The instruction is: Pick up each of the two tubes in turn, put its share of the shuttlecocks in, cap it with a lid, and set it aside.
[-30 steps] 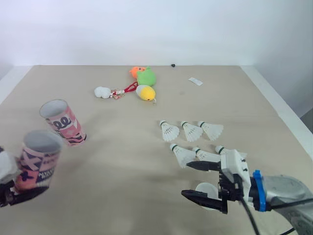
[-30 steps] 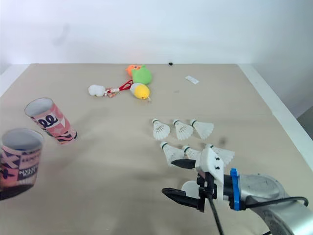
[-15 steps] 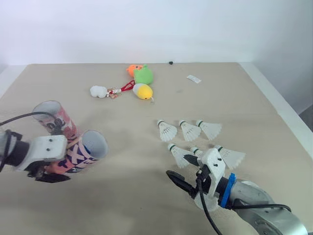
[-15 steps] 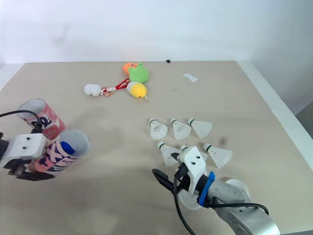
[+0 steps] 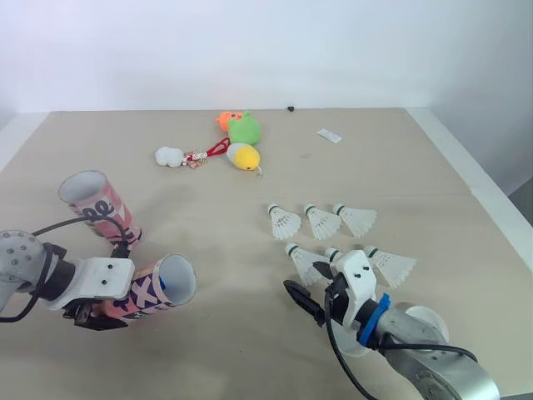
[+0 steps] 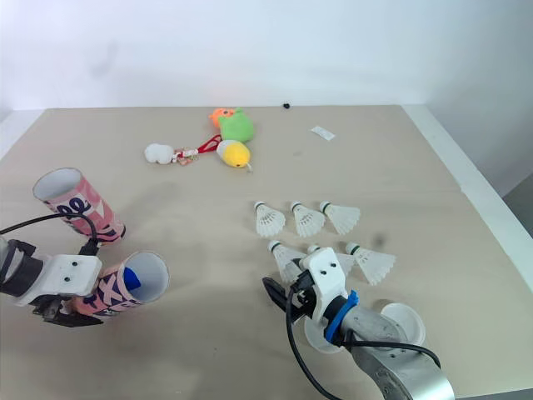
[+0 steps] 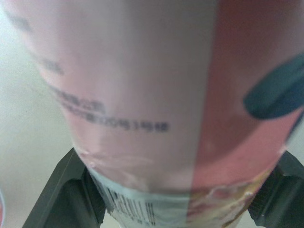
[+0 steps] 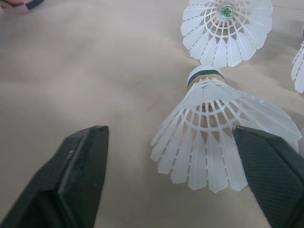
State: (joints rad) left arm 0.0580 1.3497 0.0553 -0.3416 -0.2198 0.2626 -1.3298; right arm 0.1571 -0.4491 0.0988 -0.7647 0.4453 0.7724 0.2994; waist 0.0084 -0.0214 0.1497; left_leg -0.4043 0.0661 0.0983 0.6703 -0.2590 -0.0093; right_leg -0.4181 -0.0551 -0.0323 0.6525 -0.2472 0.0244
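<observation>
Left eye view: the left gripper (image 5: 125, 293) clamps a pink tube (image 5: 162, 283) tipped sideways, its mouth toward 6 shuttlecocks (image 5: 323, 223) lying on the table (image 5: 250, 350). The 2nd tube (image 5: 100, 208) stands just behind.

Left wrist view: black fingers (image 7: 71, 190) press both flanks of the tube.

Right wrist view: the right gripper (image 8: 171, 137) is spread wide on either side of 1 shuttlecock (image 8: 213, 137).

Two tubes (image 5: 100, 207), six shuttlecocks (image 5: 286, 222)

Looked like a robot test lab: plain beige bench (image 5: 216, 200) against a bare white wall (image 5: 250, 50), staged props laid out, with plush toys (image 5: 247, 131), shuttlecocks (image 5: 287, 223) in neat rows, printed tubes (image 5: 100, 208).
</observation>
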